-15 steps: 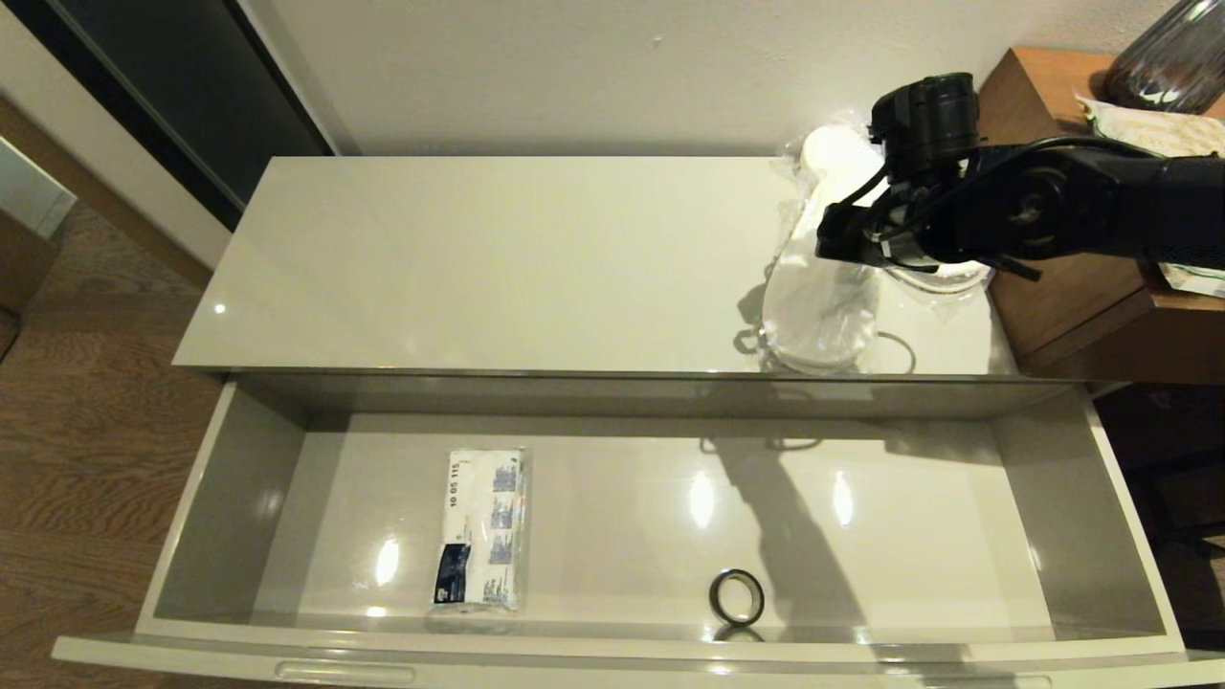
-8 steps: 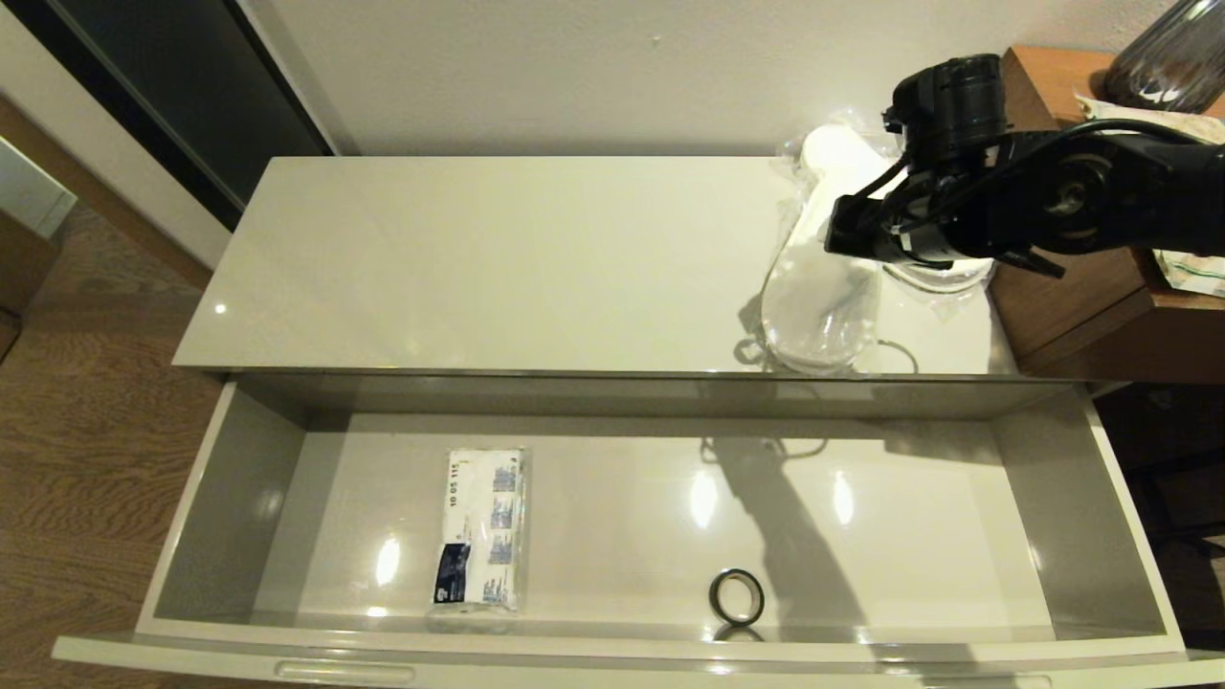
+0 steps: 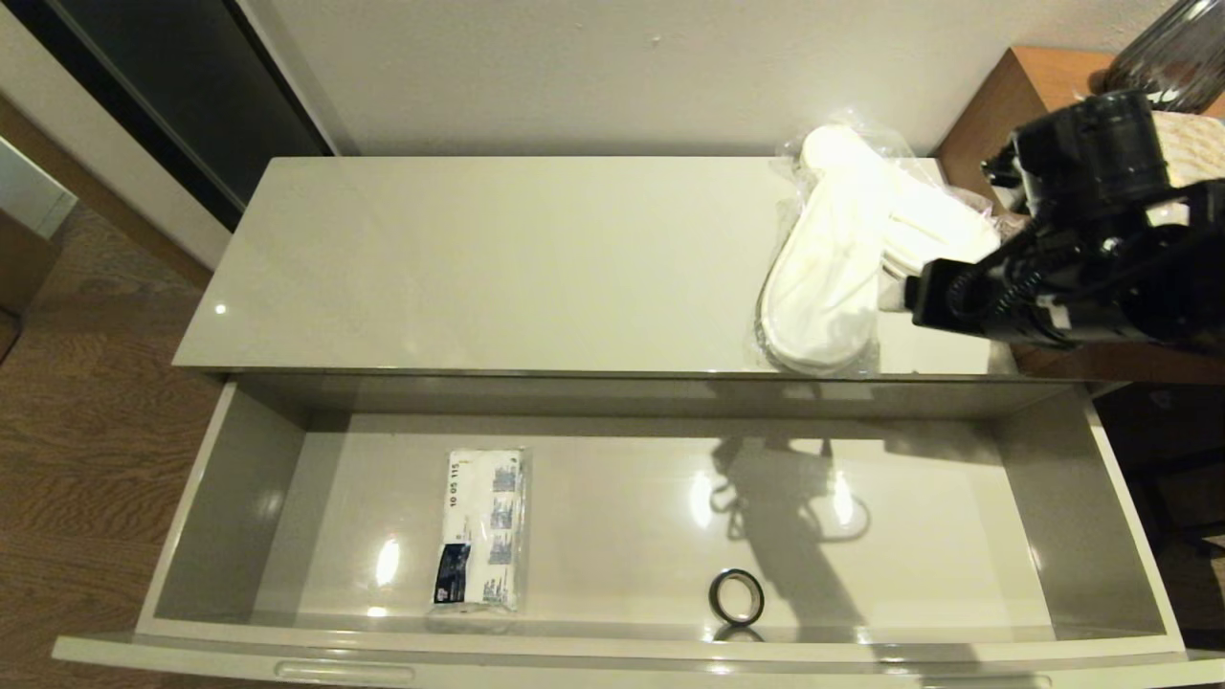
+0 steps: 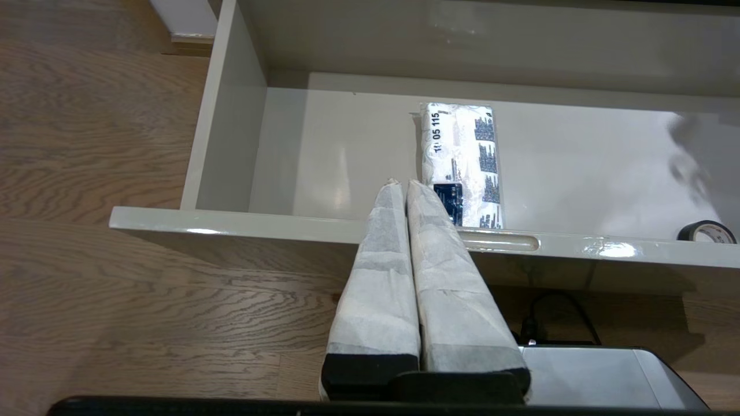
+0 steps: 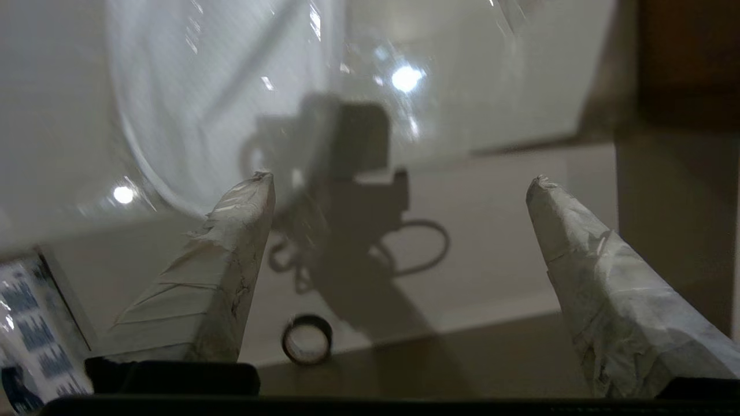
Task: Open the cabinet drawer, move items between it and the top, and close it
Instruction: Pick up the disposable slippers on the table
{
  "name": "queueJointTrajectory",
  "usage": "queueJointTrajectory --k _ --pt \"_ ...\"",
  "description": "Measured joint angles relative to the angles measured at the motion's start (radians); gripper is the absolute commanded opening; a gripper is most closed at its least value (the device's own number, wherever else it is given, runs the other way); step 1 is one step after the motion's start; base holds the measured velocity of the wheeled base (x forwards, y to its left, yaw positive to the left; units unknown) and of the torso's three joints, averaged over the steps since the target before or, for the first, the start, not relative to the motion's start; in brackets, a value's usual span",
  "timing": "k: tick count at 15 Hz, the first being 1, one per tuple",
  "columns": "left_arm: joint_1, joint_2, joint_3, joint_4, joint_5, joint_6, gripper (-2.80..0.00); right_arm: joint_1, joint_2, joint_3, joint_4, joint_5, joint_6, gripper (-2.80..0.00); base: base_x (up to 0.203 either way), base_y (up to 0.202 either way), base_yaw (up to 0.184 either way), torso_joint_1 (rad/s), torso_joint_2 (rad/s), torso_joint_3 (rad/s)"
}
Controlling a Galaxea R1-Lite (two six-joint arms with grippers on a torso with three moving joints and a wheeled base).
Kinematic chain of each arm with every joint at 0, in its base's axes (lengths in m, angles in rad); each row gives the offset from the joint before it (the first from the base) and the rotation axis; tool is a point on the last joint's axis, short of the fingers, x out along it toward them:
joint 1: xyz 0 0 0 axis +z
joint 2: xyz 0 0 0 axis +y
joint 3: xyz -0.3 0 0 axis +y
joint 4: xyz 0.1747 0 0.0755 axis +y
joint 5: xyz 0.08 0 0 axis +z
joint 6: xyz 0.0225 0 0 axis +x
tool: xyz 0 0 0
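Observation:
The cabinet drawer (image 3: pixel 239 498) stands pulled fully out, with a recessed slot (image 3: pixel 345 673) in its front edge. Two clear-bagged packs of white slippers (image 3: pixel 828 277) lie overlapping at the right back of the glossy top (image 3: pixel 498 258). My right arm (image 3: pixel 1081 268) hovers over the top's right front corner, just right of the packs. The right gripper (image 5: pixel 399 182) is open with nothing between its fingers, and a bagged slipper (image 5: pixel 202 104) lies beyond them. My left gripper (image 4: pixel 400 184) is shut and empty in front of the drawer's left part, out of the head view.
A white packet with blue print (image 3: pixel 478 526) and a small black ring (image 3: pixel 736 595) lie on the drawer's floor. A brown wooden side table (image 3: pixel 1043 105) with a glass vase (image 3: pixel 1172 48) stands against the cabinet's right end. Wood floor lies to the left.
My right arm has drawn back from above the slipper packs, moving right and toward the top's front edge. The left pack now shows uncovered on the top.

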Motion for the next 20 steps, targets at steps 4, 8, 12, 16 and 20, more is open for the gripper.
queueJointTrajectory --k 4,8,12,16,20 --pt "-0.001 0.0 0.0 0.0 0.0 0.0 -2.8 0.006 -0.287 0.323 0.111 -0.005 0.117 -2.8 0.0 0.0 0.0 0.0 0.0 0.0" --pt "-0.001 0.0 0.0 0.0 0.0 0.0 -2.8 0.007 -0.524 0.458 0.31 0.021 0.248 -2.8 0.0 0.0 0.0 0.0 0.0 0.0" --pt "0.0 0.0 0.0 0.0 0.0 0.0 -2.8 -0.055 -0.724 0.443 0.533 0.032 0.256 -2.8 0.0 0.0 0.0 0.0 0.0 0.0" --pt "-0.001 0.0 0.0 0.0 0.0 0.0 -2.8 -0.113 -0.842 0.119 0.844 0.055 0.25 -2.8 0.0 0.0 0.0 0.0 0.0 0.0" --pt "0.0 0.0 0.0 0.0 0.0 0.0 -2.8 -0.189 -0.996 -0.1 1.198 0.11 0.195 -2.8 0.0 0.0 0.0 0.0 0.0 0.0"
